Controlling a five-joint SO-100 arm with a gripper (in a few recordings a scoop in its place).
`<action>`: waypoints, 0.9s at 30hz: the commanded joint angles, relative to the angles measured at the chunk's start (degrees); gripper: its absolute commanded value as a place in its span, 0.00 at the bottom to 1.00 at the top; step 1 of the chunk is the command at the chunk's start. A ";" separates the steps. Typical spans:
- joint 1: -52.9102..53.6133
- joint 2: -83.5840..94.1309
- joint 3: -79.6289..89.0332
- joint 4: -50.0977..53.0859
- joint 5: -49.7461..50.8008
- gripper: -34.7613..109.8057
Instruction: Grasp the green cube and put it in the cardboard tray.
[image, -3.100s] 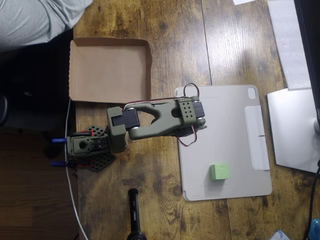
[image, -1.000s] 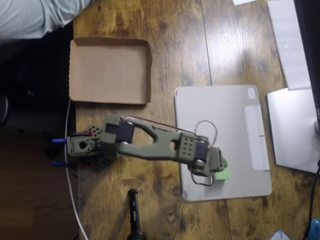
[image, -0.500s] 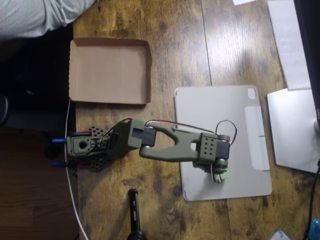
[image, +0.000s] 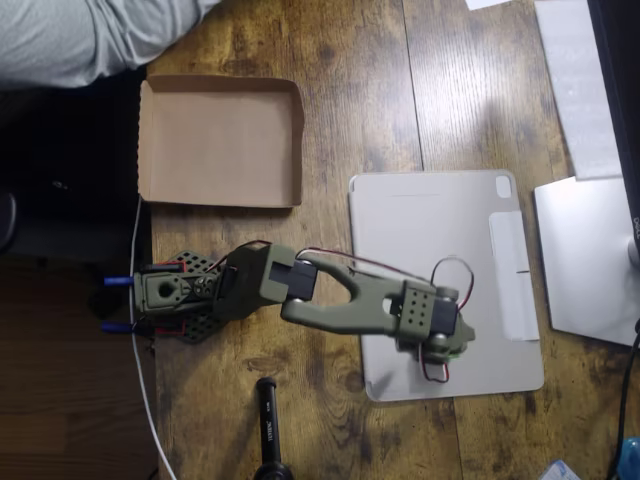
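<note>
- The olive-green arm (image: 340, 300) reaches from its base (image: 170, 297) near the left edge of the wooden tabletop (image: 340, 90) out over the grey tablet (image: 440, 240).
- The gripper (image: 445, 350) sits above the tablet's lower half, near the middle, pointing down at the tablet surface.
- The wrist housing covers the fingers from above; whether they are spread or closed cannot be determined from the overhead view.
- The green cube is mostly hidden beneath the gripper head; only a sliver of green can be made out, so contact between the fingers and the cube cannot be confirmed.
- The cardboard tray (image: 220, 140) lies flat near the upper left corner of the tabletop, well apart from the gripper, with its interior bare.
- A red and black wire loop (image: 452, 268) rises from the wrist over the tablet.
- A grey sleeve (image: 90, 40) of a person lies at the upper left corner, just beside the tray.
</note>
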 joint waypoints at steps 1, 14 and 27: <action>1.32 2.72 2.55 -3.60 -1.49 0.50; -1.58 5.80 11.60 -13.89 -0.62 0.50; -1.93 6.86 13.97 -16.17 -0.35 0.38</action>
